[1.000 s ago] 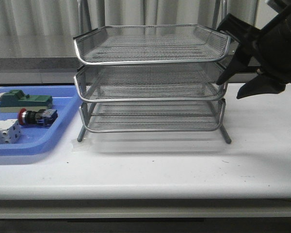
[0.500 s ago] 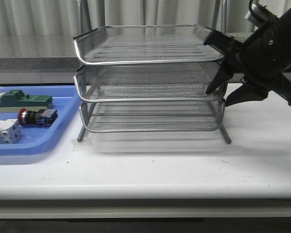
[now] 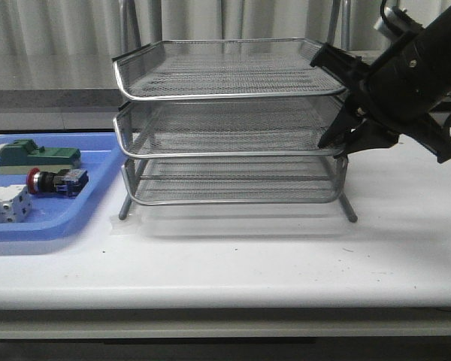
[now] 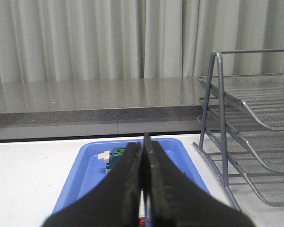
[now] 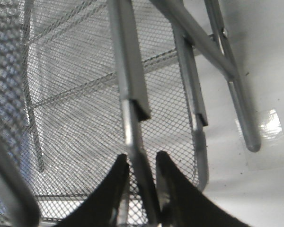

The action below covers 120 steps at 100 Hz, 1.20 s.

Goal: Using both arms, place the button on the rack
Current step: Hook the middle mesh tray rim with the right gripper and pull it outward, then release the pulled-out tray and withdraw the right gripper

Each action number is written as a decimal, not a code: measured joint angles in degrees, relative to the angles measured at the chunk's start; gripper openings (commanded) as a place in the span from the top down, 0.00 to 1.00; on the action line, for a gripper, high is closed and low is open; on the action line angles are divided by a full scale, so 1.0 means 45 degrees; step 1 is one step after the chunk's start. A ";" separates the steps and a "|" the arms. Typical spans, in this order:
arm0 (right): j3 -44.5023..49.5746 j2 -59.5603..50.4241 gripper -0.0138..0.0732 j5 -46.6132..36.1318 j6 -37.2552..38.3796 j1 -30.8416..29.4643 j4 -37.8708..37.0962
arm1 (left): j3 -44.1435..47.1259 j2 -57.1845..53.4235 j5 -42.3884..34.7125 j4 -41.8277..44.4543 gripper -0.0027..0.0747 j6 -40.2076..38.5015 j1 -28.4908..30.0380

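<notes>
The button (image 3: 55, 180) lay on its side in the blue tray (image 3: 68, 226) at the left of the white worktop (image 3: 233, 256). Its red head pointed left and its blue end pointed right. A white block (image 3: 6, 204) sat in the tray just in front of the button. A green and beige block (image 3: 37, 156) sat just behind it. Nothing held the button.

The rack (image 3: 233, 120) stood on the worktop just to the right of the blue tray. It had three wire tiers, one above the other. All three tiers looked bare.

The right gripper (image 3: 344, 143) was at the right front corner of the rack, by the middle tier. In the right wrist view its two black jaws (image 5: 139, 189) stood a little apart, one on each side of a thin metal rod of the rack. I cannot tell if they pressed on the rod or just sat beside it.

The left gripper (image 4: 143, 179) does not show in the front view. In the left wrist view its jaws were pressed together with nothing between them. It hung short of the blue tray, pointing level towards it, with the rack off to one side.

Grey curtains (image 3: 60, 37) hung far behind it all.
</notes>
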 measured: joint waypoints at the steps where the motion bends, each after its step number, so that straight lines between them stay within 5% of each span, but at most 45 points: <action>1: 0.0000 0.0000 0.85 0.0000 0.0000 0.0000 0.0000 | 0.0000 0.0000 0.0000 0.0000 0.99 0.0000 0.0000; 41: 0.0411 -0.0129 0.88 -0.0030 -0.0403 0.0000 0.0248 | 0.0000 0.0000 0.0000 0.0000 0.99 0.0000 0.0000; 120: 0.5299 -0.4510 0.85 0.0400 -0.0802 0.0536 0.0561 | 0.0000 0.0000 0.0000 0.0000 0.99 0.0000 0.0000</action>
